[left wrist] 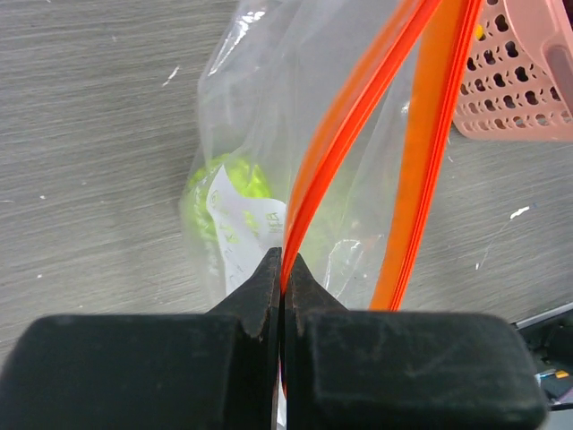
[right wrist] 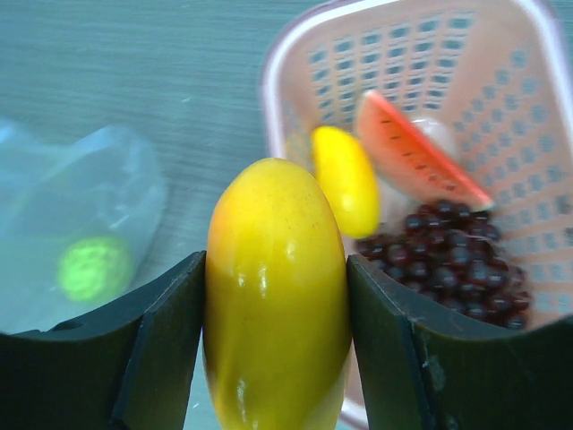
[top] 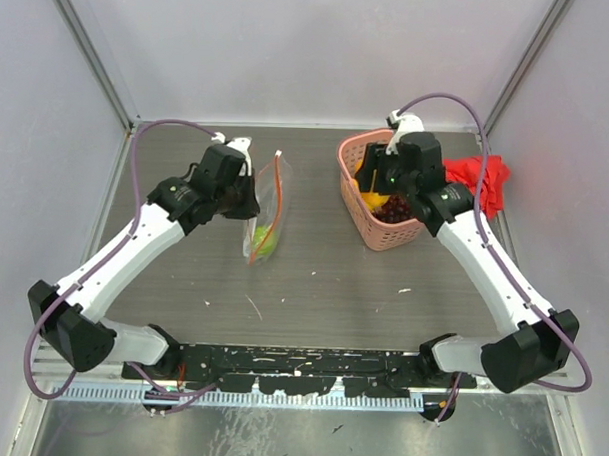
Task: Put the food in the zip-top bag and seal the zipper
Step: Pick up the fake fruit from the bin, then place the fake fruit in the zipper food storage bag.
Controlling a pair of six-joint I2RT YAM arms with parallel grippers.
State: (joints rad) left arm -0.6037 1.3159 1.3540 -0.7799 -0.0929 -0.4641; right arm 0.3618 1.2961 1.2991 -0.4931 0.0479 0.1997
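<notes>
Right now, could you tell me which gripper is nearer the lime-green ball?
Left gripper: pinching the bag holding the ball; right gripper holds yellow fruit at the basket.

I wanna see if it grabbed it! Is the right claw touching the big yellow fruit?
Touching. The right wrist view shows the right claw with its fingers pressed against both sides of the yellow fruit, no gap.

The clear plastic bag [top: 268,202] has an orange-red strip [left wrist: 428,134], the bumpy ball [left wrist: 228,184] is lime-green, the smooth oval fruit [right wrist: 277,296] yellow-orange
</notes>
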